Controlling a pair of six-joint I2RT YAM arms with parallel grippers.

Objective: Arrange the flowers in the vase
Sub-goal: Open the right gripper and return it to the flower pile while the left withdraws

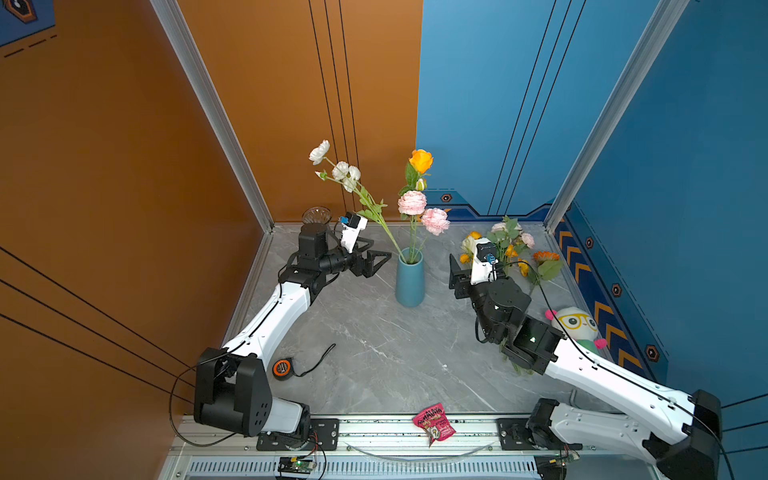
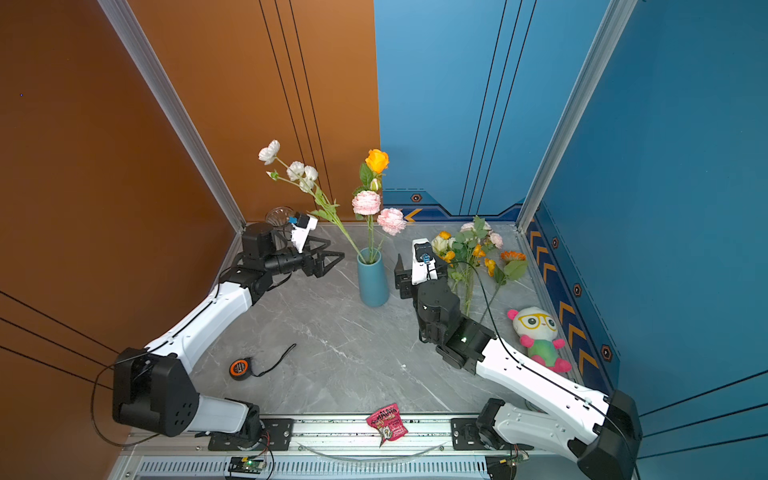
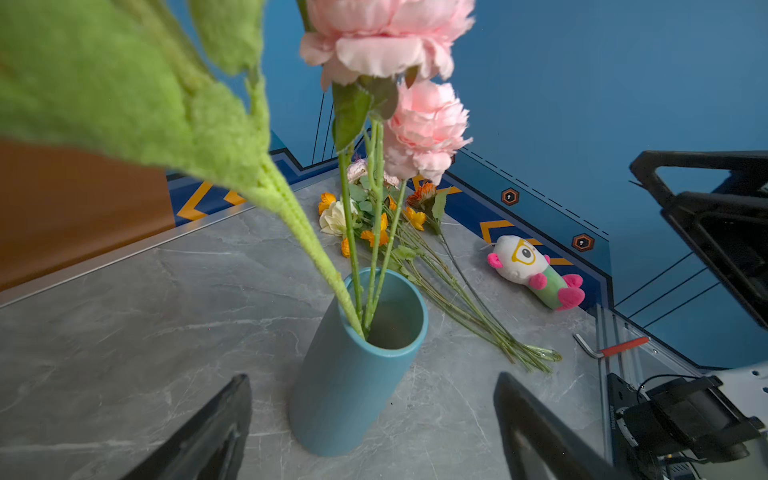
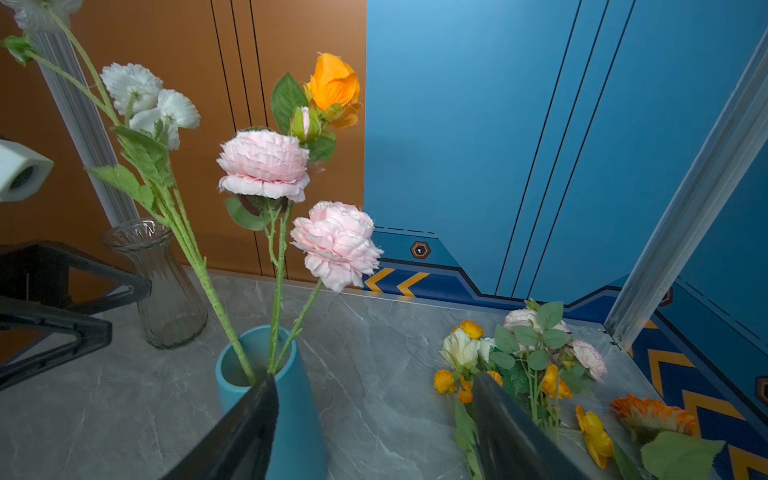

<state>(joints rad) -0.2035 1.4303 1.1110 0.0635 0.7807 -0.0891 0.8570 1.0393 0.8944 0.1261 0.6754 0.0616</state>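
A blue vase point(image 1: 409, 282) point(image 2: 373, 278) point(image 3: 357, 374) point(image 4: 299, 415) stands upright mid-table. In it are three flowers: a white-bloomed stem point(image 1: 340, 170) leaning left, a pale pink pair point(image 1: 411, 203) point(image 4: 266, 166) and an orange bloom point(image 1: 421, 160). More loose flowers point(image 1: 511, 249) point(image 2: 473, 249) point(image 3: 415, 249) point(image 4: 532, 353) lie in a heap at the back right. My left gripper point(image 1: 376, 257) point(image 2: 332, 257) point(image 3: 372, 378) hangs open just left of the vase, apart from it. On the vase's right my right gripper point(image 1: 455, 270) point(image 2: 401, 270) point(image 4: 374, 377) is open and holds nothing.
A clear glass vase point(image 1: 316, 215) point(image 4: 162, 286) stands empty at the back left corner. A plush toy point(image 1: 577, 328) point(image 3: 536, 270) lies by the right wall. An orange tape measure point(image 1: 281, 367) and a pink snack packet point(image 1: 433, 424) sit near the front. A red-handled hex key point(image 3: 611, 347) rests on the rail.
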